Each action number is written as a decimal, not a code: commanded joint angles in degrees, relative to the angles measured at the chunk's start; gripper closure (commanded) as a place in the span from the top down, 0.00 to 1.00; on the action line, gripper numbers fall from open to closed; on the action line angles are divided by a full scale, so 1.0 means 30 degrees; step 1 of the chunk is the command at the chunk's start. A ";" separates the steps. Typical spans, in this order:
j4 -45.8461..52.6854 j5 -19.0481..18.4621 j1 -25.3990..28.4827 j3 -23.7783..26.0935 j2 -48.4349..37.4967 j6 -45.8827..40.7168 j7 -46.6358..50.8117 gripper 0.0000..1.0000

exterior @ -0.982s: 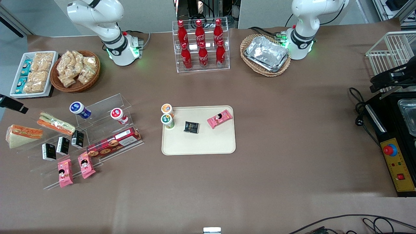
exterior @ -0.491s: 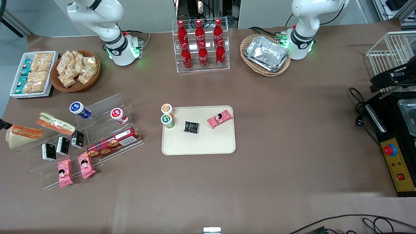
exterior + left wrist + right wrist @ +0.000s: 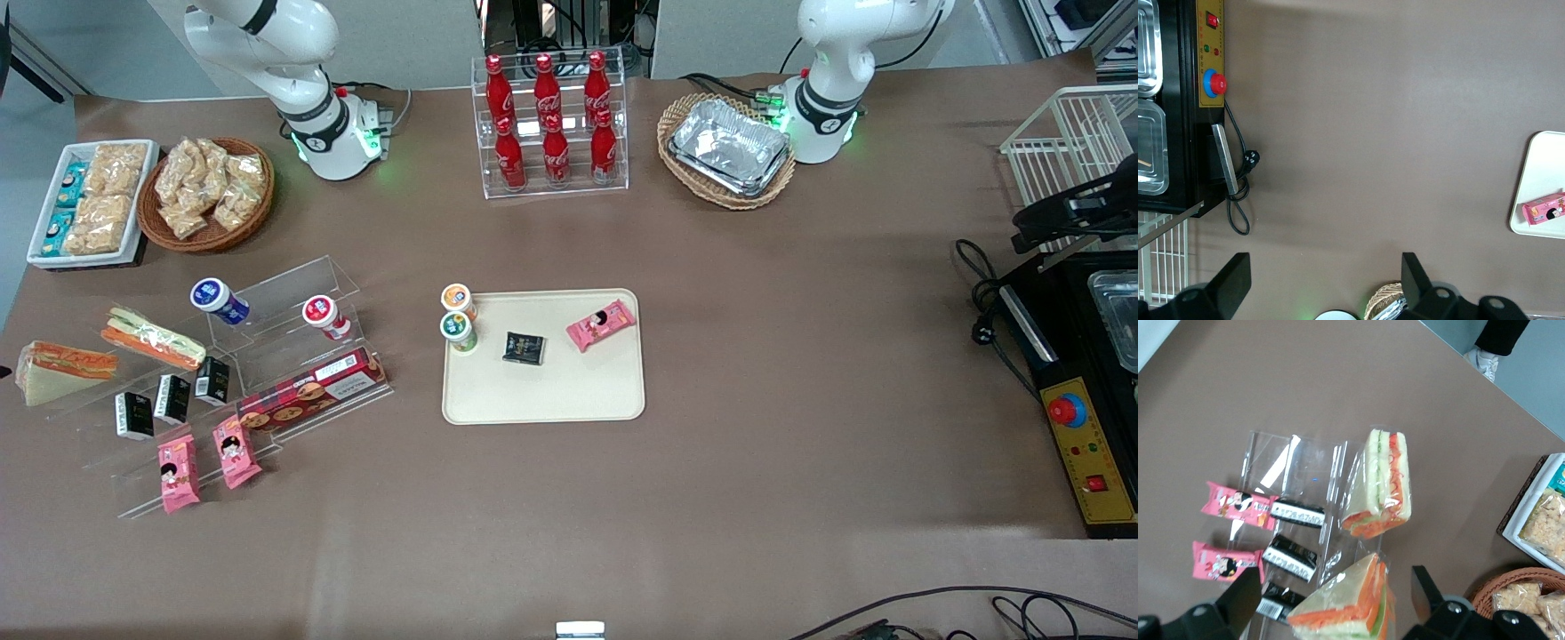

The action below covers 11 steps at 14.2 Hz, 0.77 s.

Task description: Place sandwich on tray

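The sandwich (image 3: 62, 372), a clear-wrapped triangular wedge with orange-red filling, lies on the top step of a clear stand at the working arm's end of the table. It also shows in the right wrist view (image 3: 1381, 483). The cream-beige tray (image 3: 542, 391) lies mid-table, with its edge in the left wrist view (image 3: 1541, 173). My right gripper (image 3: 1331, 597) is open and empty, high above the stand. The longer striped sandwich (image 3: 1351, 607) shows between its fingers. The gripper is almost out of the front view.
The longer sandwich (image 3: 151, 338) lies beside the wedge, toward the tray. The stand also carries black packets (image 3: 173, 397), pink packets (image 3: 178, 462), a biscuit box (image 3: 311, 391) and two cups. The tray holds a green-lidded cup (image 3: 458, 329), a black packet (image 3: 524, 348) and a pink packet (image 3: 601, 324).
In the front view the gripper's dark tip has slid along the table's working-arm end, nearer to the camera, and almost left the picture. No object has moved.
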 commanded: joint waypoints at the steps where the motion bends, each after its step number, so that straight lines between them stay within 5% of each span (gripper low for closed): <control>1: 0.0025 0.0027 -0.0698 0.0011 0.0697 0.0500 0.0601 1.00; 11: -0.4361 0.1695 -0.2046 0.0040 0.0232 0.5530 0.0837 1.00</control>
